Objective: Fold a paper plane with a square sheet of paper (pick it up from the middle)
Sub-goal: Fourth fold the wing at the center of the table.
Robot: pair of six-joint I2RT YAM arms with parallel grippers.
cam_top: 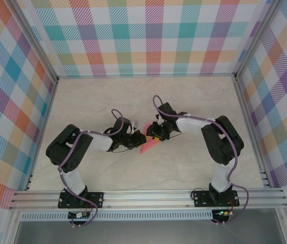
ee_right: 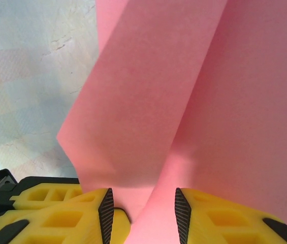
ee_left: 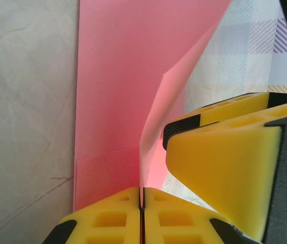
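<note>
Sheet of paper [cam_top: 147,145]: salmon-pink and partly folded; we see it mid-table between both grippers, with one flap standing up.
Left gripper [ee_left: 141,199]: we see it clamped tight on the upright flap's edge.
Right gripper [ee_right: 142,204]: fingers apart, straddling a raised fold.
Table [cam_top: 133,101]: pale marbled top beneath.

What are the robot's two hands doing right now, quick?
Left gripper: fingers closed, pinching the thin salmon-pink paper sheet.
Right gripper: fingers open, that paper between them, unpinched.
</note>
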